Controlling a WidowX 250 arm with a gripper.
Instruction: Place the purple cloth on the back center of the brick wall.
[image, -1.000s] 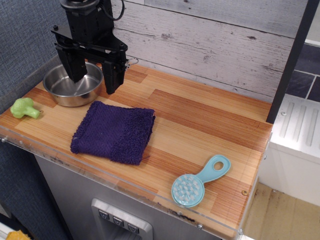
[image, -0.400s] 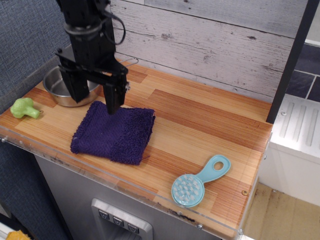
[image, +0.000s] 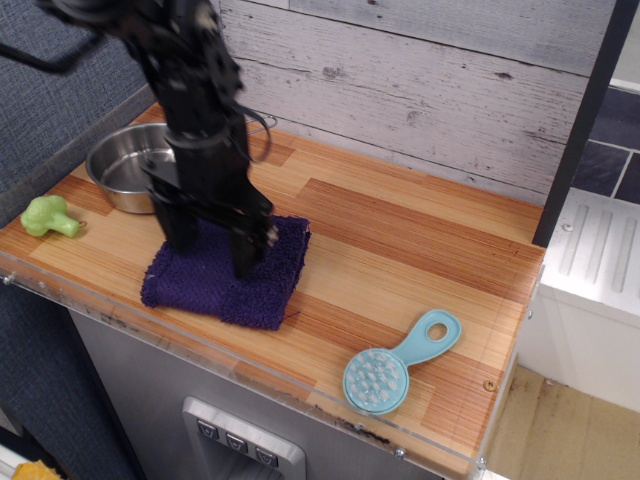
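Observation:
The purple cloth (image: 225, 285) lies folded and flat at the front left of the brick wall (image: 400, 240), the wooden worktop of tan and reddish blocks. My black gripper (image: 212, 255) points straight down over the middle of the cloth. Its two fingers are spread apart, one near the cloth's left part and one (image: 247, 252) near its centre, with their tips at or on the fabric. Nothing is held between them. The arm hides the cloth's back middle.
A steel bowl (image: 125, 165) stands at the back left, a green broccoli toy (image: 48, 216) at the left edge. A light blue brush (image: 395, 365) lies at the front right. A grey plank wall rises behind; a clear plastic strip (image: 250, 365) edges the front.
My gripper has come almost straight down onto the middle of the purple cloth, jaws still open. The cloth has not moved.

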